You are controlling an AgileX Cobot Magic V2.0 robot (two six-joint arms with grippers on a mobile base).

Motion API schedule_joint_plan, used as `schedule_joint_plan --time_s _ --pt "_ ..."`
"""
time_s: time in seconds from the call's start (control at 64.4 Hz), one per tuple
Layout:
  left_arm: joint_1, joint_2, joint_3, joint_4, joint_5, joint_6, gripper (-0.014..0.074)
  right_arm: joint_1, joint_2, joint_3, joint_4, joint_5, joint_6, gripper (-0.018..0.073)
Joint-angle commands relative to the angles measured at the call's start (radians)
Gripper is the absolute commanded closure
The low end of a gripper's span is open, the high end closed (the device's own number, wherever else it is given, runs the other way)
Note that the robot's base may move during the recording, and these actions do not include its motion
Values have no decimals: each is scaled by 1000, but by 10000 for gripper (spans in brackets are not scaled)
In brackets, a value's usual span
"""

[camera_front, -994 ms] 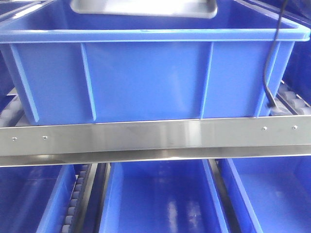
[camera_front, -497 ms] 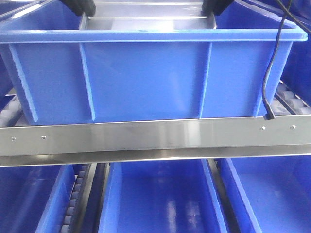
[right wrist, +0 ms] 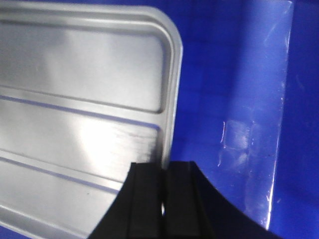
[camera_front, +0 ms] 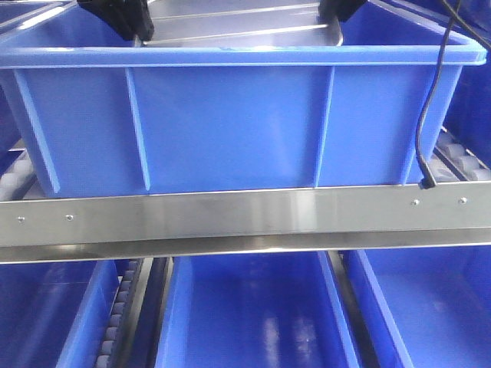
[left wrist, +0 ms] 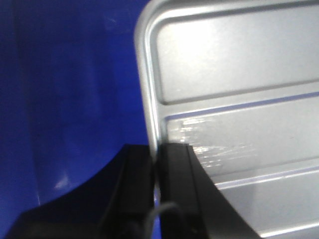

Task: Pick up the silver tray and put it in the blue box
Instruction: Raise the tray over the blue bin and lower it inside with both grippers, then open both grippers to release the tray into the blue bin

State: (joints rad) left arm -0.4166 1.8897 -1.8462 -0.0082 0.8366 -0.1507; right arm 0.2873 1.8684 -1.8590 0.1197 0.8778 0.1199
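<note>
the left gripper is pinched on the left rim of the silver tray, one black finger outside the rim and one inside, with no gap showing around the metal. the right gripper is pressed onto the opposite rim in the same way, its two fingers closed on the thin edge. in the front view both grippers sit at the top of the frame, the left one and the right one, holding the silver tray between them with its left end lower. the tray hangs inside the mouth of the blue box, its near edge just above the box's near rim, so it is partly lowered but, as i judge it, not yet resting on the floor.

the risk from here is a further tilt: each hold is only on a narrow slick rim, so if one arm drops faster than the other the tray could twist, slip out, or catch a corner on the box wall. a black cable hangs over the box's right rim and could snag.

what else the blue box holds is hidden. the lower blue crates below the steel rail look empty.
</note>
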Motion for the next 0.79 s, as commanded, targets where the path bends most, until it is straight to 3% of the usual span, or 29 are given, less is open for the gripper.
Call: schedule_joint_plan --time_s 0.0,0.451,0.777 --pt "-45 -58 -41 -197 -121 12 611 41 -61 -45 224 -133 -21 501" --pt "-45 -58 -41 -172 -119 12 611 41 -61 -45 224 -123 -21 492" --pt "-25 -58 -41 -167 -104 12 610 31 -61 -45 223 -133 -21 300"
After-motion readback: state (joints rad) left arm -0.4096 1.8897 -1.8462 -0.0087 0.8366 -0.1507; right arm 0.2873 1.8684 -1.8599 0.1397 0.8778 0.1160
